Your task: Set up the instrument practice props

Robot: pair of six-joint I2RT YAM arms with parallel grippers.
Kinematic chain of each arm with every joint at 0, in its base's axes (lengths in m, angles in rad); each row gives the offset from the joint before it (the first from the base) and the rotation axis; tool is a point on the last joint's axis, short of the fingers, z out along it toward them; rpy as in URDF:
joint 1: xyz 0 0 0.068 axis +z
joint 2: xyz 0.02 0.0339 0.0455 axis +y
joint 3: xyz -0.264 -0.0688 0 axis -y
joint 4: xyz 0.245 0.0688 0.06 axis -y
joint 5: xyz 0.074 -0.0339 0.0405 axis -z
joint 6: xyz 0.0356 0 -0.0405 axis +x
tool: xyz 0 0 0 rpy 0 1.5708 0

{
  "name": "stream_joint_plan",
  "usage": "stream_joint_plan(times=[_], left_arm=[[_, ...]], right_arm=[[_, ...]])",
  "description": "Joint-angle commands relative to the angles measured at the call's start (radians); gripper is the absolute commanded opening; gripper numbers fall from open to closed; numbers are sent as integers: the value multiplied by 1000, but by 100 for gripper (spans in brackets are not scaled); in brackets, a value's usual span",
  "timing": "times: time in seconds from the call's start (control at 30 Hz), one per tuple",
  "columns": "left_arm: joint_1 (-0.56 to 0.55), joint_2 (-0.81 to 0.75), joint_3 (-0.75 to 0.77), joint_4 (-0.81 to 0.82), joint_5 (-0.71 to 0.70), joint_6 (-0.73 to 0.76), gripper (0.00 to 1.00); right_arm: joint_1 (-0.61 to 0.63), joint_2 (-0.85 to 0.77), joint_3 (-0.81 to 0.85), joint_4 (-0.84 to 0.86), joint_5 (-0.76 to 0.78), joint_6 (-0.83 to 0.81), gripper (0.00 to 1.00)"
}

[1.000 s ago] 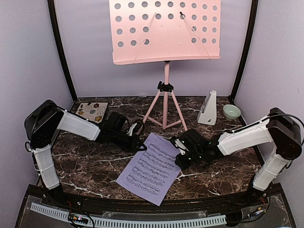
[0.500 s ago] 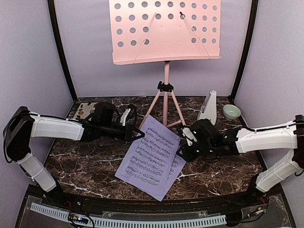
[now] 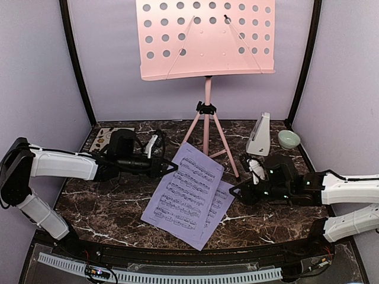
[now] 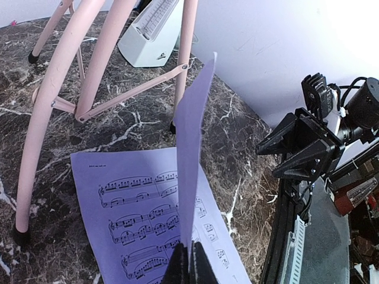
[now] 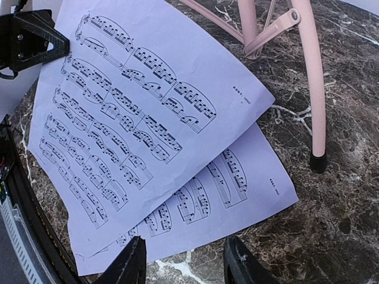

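Observation:
The pink perforated music stand point(image 3: 207, 41) stands at the back centre on tripod legs point(image 3: 206, 133). My left gripper point(image 3: 169, 167) is shut on the left edge of the upper lavender page point(image 3: 186, 186), which is raised and tilted; the left wrist view shows it edge-on point(image 4: 192, 148) between my left gripper's tips point(image 4: 189, 260). The lower page point(image 3: 220, 204) lies flat on the table point(image 5: 237, 177). My right gripper point(image 3: 237, 192) is open and empty just off that page's right edge point(image 5: 183, 260). The white metronome point(image 3: 259, 135) stands at the back right.
A floral tile point(image 3: 105, 137) lies at the back left behind my left arm. A pale green bowl point(image 3: 288, 139) sits right of the metronome. A stand leg foot point(image 5: 318, 163) rests close to the lower page's corner. Walls enclose three sides.
The upper page has lifted off the lower one in my left gripper, which moved up. My right arm has drawn away to the right, off the pages.

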Motion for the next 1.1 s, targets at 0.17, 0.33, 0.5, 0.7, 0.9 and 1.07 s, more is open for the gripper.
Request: stream_joint_plan(times=[0.17, 0.33, 0.5, 0.7, 0.9, 1.07], left_arm=[[-2, -97, -96, 190, 72, 48, 0], [-3, -135, -127, 291, 111, 52, 0], [-3, -171, -124, 341, 142, 37, 0], [-2, -198, -125, 404, 165, -1, 0], [-2, -216, -96, 422, 195, -26, 0], [-3, -223, -71, 441, 240, -58, 0]], right_arm=[[-7, -97, -81, 149, -83, 35, 56], [-10, -117, -95, 179, -118, 31, 75], [-31, -117, -101, 222, -137, 39, 84], [-56, -125, -139, 396, -171, 74, 92], [-75, -74, -128, 519, -218, 80, 93], [-84, -19, -110, 602, -262, 92, 91]])
